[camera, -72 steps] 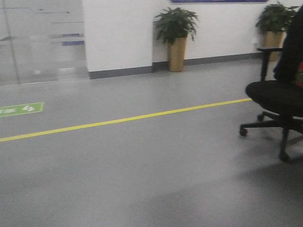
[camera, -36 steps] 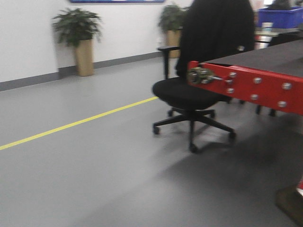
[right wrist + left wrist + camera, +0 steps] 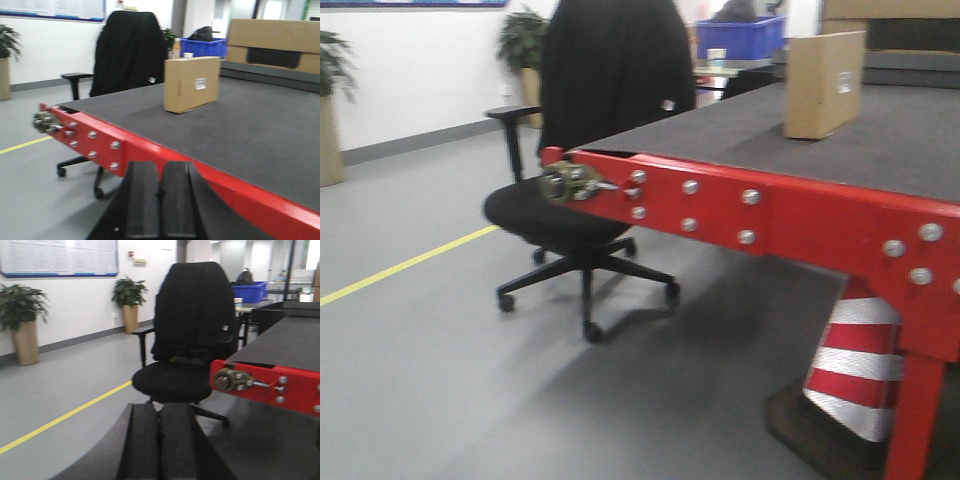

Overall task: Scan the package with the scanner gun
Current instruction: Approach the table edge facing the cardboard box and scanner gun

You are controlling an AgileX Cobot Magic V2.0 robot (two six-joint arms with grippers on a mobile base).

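Fingers (image 3: 142, 440) clenched empty, left gripper (image 3: 160, 410) and right gripper (image 3: 160, 167) | package (image 3: 192, 84) upper right on table (image 3: 260, 125) | scanner gun unseen: I must find it, then face label (image 3: 201, 83).

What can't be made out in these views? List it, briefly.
Scanner gun: in no view.
Package label: too small and blurred to read, front and right wrist views.
Printed box: cut off by the right edge, right wrist view.
Cone: partly hidden behind the table leg, front view.
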